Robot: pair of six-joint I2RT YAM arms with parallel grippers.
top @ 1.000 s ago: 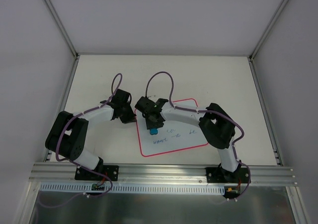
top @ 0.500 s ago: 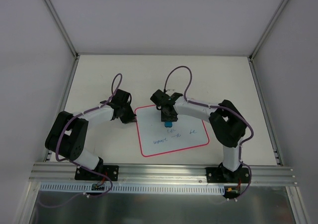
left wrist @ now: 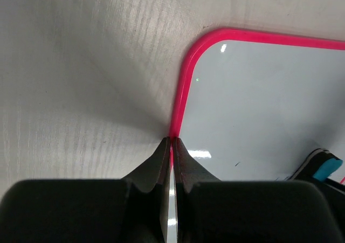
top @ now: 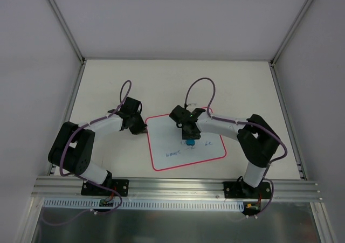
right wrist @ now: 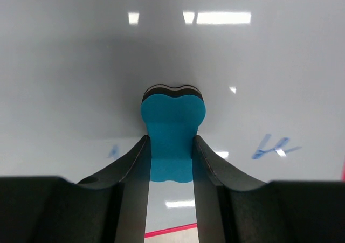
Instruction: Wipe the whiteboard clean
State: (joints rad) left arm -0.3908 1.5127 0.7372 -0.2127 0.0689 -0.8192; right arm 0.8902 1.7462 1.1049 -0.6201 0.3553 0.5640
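Note:
The whiteboard [top: 209,150] lies flat on the table, pink-rimmed, with blue handwriting [top: 174,154] left in its lower part. My right gripper [top: 190,138] is shut on the blue eraser [right wrist: 172,119] and presses it onto the whiteboard [right wrist: 81,65] surface near the middle; blue marks [right wrist: 275,147] show beside it in the right wrist view. My left gripper [left wrist: 170,139] is shut, its tips pinched on the pink rim [left wrist: 183,81] of the whiteboard's left edge near the far corner. From above, the left gripper [top: 143,129] sits at that left edge.
Metal rails [top: 283,108] run along both sides of the table and a slotted aluminium beam [top: 178,184] crosses the near edge by the arm bases. White walls [top: 32,65] enclose the space. Purple cables [top: 199,87] loop above both wrists.
The right gripper has carried the eraser from the board's left part a little up and right, then further right and slightly down to the middle. Writing in the upper middle is gone. The left arm stayed put.

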